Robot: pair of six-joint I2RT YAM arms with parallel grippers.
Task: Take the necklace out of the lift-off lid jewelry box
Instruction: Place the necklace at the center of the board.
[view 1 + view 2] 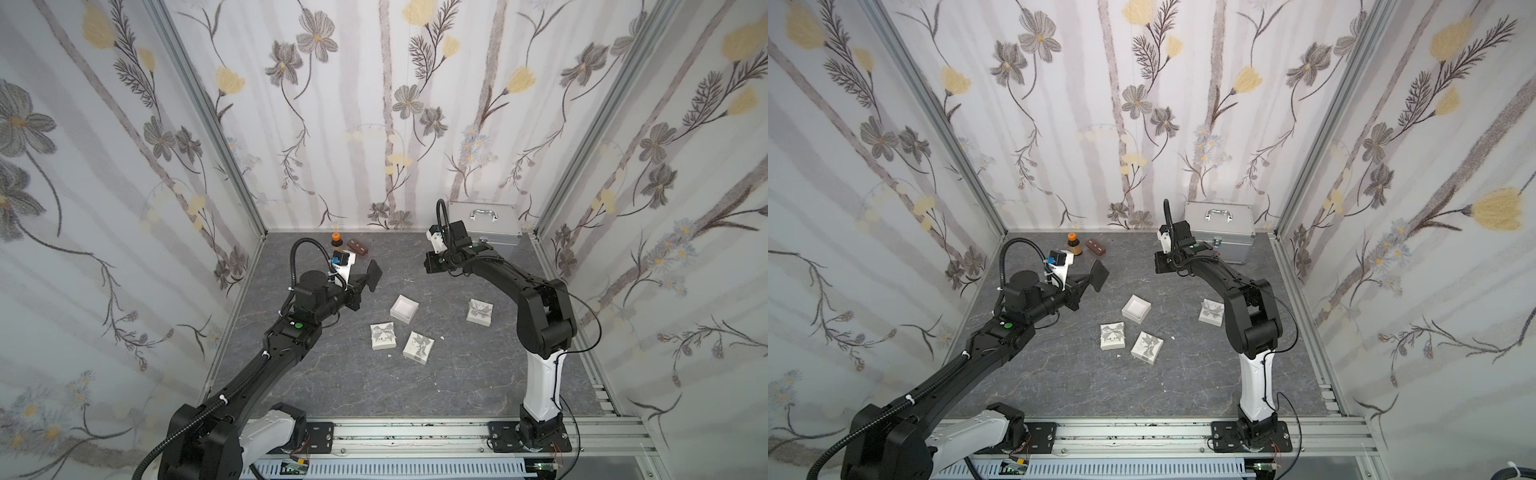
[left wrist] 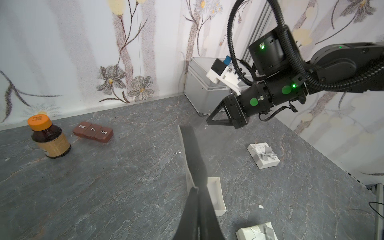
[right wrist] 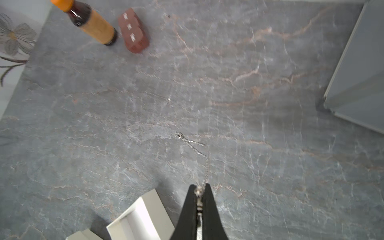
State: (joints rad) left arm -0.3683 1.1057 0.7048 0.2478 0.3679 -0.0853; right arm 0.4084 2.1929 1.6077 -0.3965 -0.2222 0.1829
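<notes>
As viewed from the right wrist, shows the right gripper pressed together on the necklace, pinching the fine silver chain close to one end. Hangs from the jaws roughly straight down, then bends and appears to lie flat on the grey table, with the free end pointing away from the gripper toward the brown bottle and the red pill organiser at the far side. Gives the long axis two legs accordingly: upright below the grip, nearly level along the stone surface beyond. Places the open box, white inside and seemingly empty, near the gripper and off to one side of the hanging leg, apart from the chain and with no link seen within. Shows, in both top views, the left gripper clamped on a flat black pad, probably the box's insert, raised off the table and well apart from the chain. Leaves the right arm as the nearer by far, being the only one in contact. Marks the removal as essentially done, judging by the chain's place outside the box. Calls, most likely, for a descent along the line of the resting end, away from the box, followed by a spreading of the jaws. Risks, with any drift toward the box, a snag of the hanging leg on the rim or a knot in so slight a chain.
</notes>
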